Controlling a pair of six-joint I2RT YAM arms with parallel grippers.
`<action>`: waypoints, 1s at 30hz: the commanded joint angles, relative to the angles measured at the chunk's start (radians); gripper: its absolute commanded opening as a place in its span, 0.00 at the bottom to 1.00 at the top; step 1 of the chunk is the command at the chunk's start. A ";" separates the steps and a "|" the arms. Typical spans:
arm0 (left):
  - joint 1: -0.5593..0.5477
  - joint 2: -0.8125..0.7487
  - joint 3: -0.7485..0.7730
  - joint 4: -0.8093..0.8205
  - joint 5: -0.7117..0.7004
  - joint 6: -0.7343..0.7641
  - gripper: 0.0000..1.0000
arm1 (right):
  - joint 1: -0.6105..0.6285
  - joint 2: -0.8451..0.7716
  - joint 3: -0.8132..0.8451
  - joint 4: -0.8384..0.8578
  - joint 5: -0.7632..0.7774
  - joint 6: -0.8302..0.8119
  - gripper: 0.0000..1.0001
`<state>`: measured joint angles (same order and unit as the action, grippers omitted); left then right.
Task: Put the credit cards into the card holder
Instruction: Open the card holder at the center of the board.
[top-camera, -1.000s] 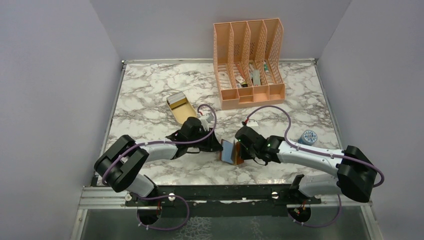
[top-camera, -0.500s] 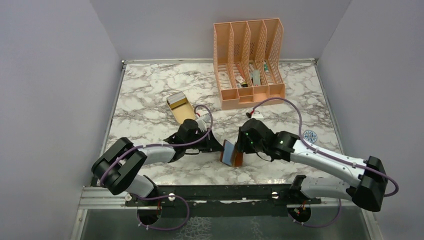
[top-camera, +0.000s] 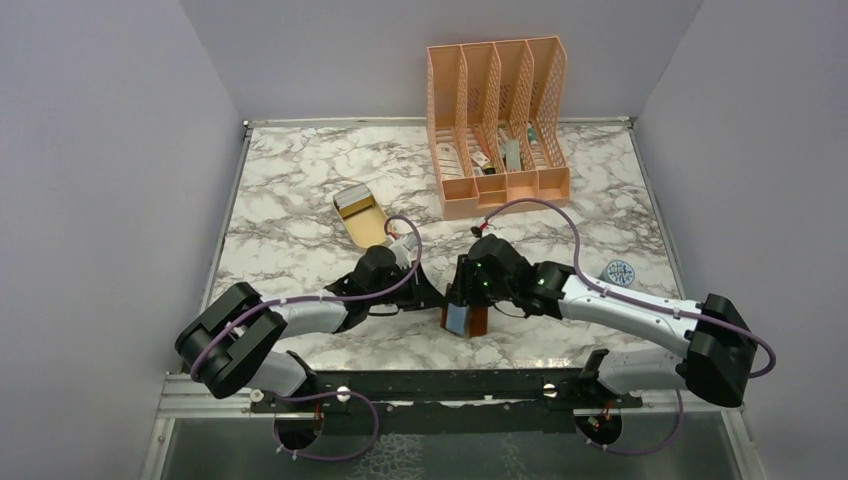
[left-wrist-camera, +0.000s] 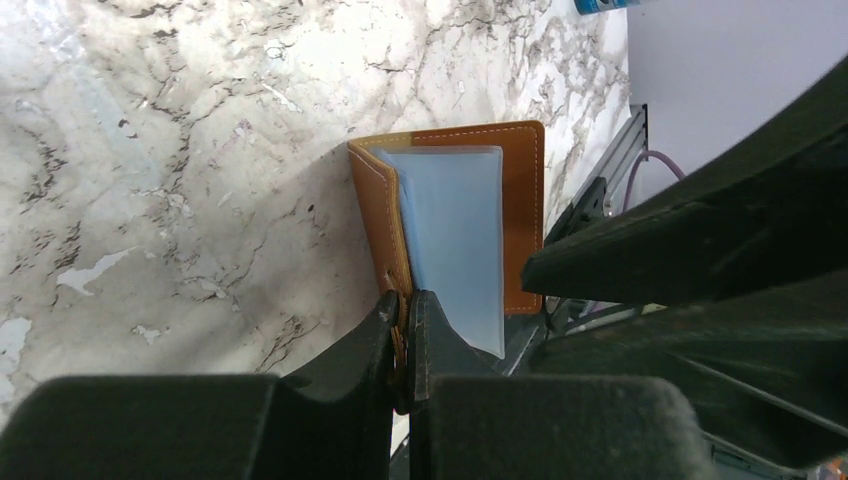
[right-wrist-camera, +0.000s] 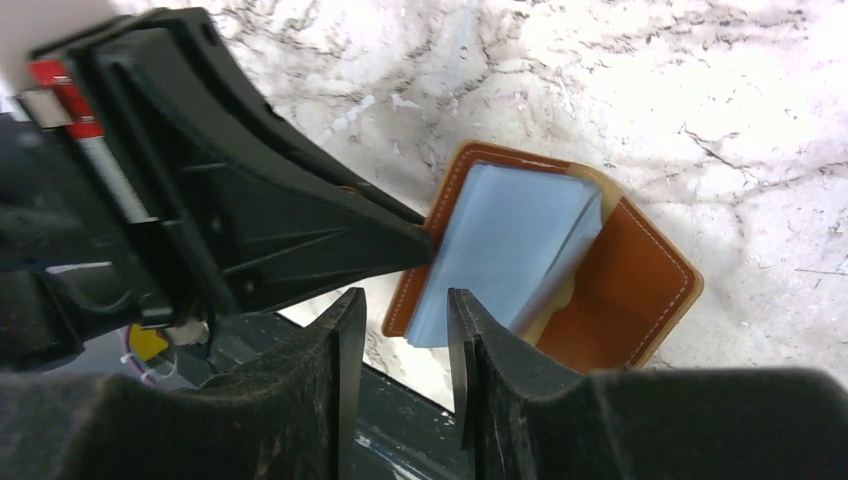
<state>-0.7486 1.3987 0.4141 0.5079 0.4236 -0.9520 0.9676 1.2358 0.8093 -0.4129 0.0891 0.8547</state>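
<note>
The card holder (top-camera: 466, 319), a brown leather bifold with pale blue inner pockets (left-wrist-camera: 450, 230), stands part-open on the marble near the front edge. My left gripper (top-camera: 438, 298) is shut on the edge of its left leather cover (left-wrist-camera: 378, 215). From the right, my right gripper (top-camera: 463, 296) hangs just above the wallet, open, with nothing between its fingers; the blue pockets (right-wrist-camera: 510, 240) lie beyond its tips. The credit cards (top-camera: 350, 198) seem to be the thin pale and dark pieces at the far end of the beige tray.
A beige oval tray (top-camera: 368, 225) lies behind the left arm. At the back stands a peach four-slot mesh organiser (top-camera: 497, 125) with small items in it. A small blue round object (top-camera: 617, 272) rests at the right. The metal rail (top-camera: 450, 385) runs just below the wallet.
My left gripper has shut on the wallet's cover. My right gripper has opened, let go of the wallet and swung left to hang over it. The wallet now stands more upright.
</note>
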 joint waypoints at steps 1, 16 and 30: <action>-0.008 -0.044 -0.028 0.038 -0.063 -0.025 0.00 | 0.000 0.031 -0.021 0.034 -0.001 0.035 0.35; -0.008 -0.061 -0.047 0.038 -0.080 -0.025 0.00 | 0.000 0.120 -0.054 0.090 -0.050 0.037 0.37; -0.008 -0.069 -0.052 0.038 -0.080 -0.027 0.00 | 0.000 0.134 -0.062 0.079 -0.033 0.041 0.36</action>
<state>-0.7506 1.3556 0.3714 0.5079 0.3653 -0.9752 0.9676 1.3636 0.7616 -0.3462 0.0528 0.8875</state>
